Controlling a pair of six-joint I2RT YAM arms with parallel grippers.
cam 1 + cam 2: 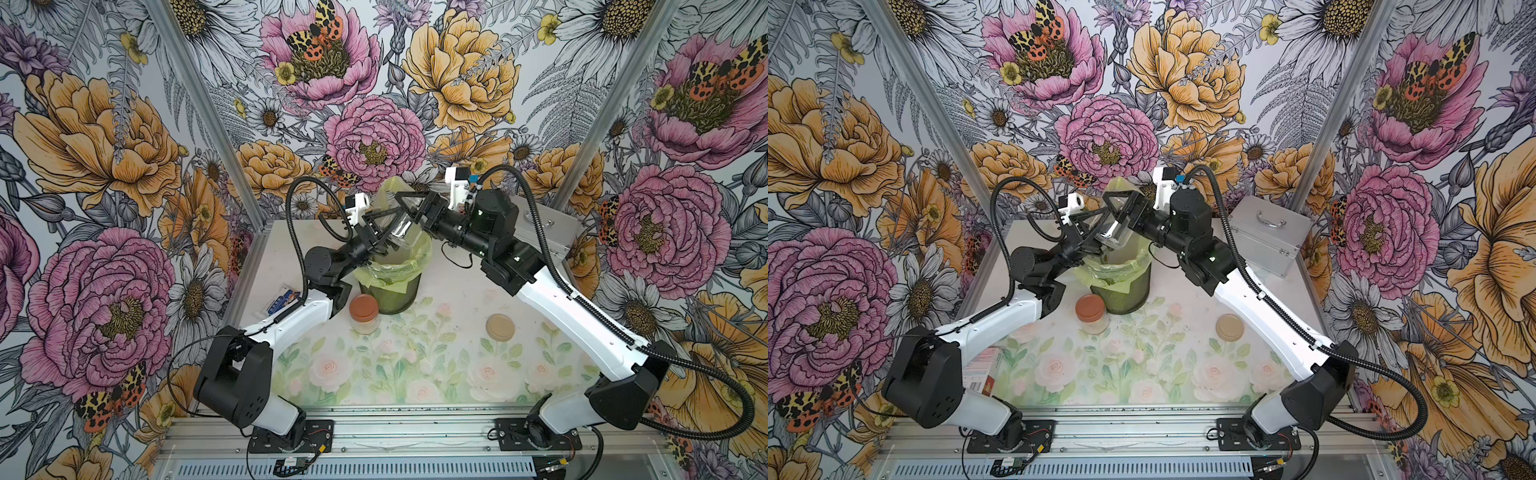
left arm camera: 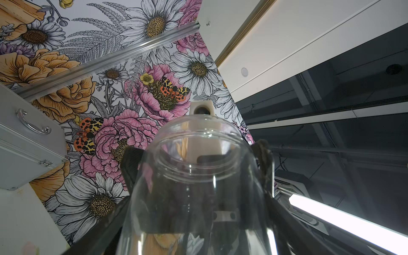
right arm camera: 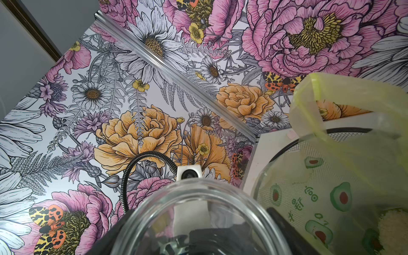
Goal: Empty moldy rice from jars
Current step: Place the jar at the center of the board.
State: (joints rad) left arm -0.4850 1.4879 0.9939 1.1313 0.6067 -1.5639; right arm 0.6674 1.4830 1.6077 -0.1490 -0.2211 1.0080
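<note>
The left gripper (image 2: 196, 159) is clamped across the open jar (image 2: 198, 187), with its fingers (image 2: 130, 161) on the body behind the threaded neck. The right gripper (image 1: 406, 222) brackets the same jar from the opposite end; I cannot tell whether it presses. The jar hangs tilted over the bin (image 1: 392, 297) and looks empty. It is likely light, rigid, slick and breakable, and best held at the straight wall. Rice (image 3: 393, 229) lies in the bag (image 3: 331, 106). The lidded jar (image 1: 364, 316) stands beside the bin, pale rice showing inside. The bag is printed with avocados; its green marks are unreadable.

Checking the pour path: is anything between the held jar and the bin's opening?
Nothing visible. The open jar, held by the left gripper, hangs tilted above the bag-lined bin; the bag's raised flap stands behind it.
</note>
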